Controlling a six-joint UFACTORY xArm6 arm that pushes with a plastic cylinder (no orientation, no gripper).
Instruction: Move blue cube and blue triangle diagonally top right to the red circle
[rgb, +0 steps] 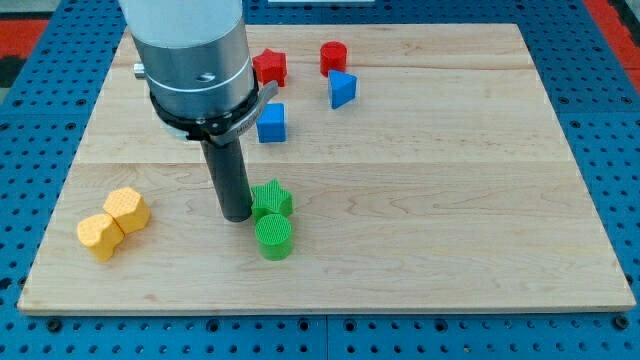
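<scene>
The blue cube (271, 123) lies at the view's upper middle. The blue triangle (342, 89) lies up and to the right of it. The red circle (333, 57) stands just above the blue triangle, close to it. My tip (237, 216) rests on the board at the view's lower middle, well below the blue cube. It touches the left side of a green star-shaped block (271, 200).
A red star-shaped block (269, 67) lies left of the red circle. A green cylinder (273, 237) sits just below the green star. Two yellow blocks (127, 209) (100, 236) lie at the lower left. The arm's grey body (190, 60) hangs over the board's upper left.
</scene>
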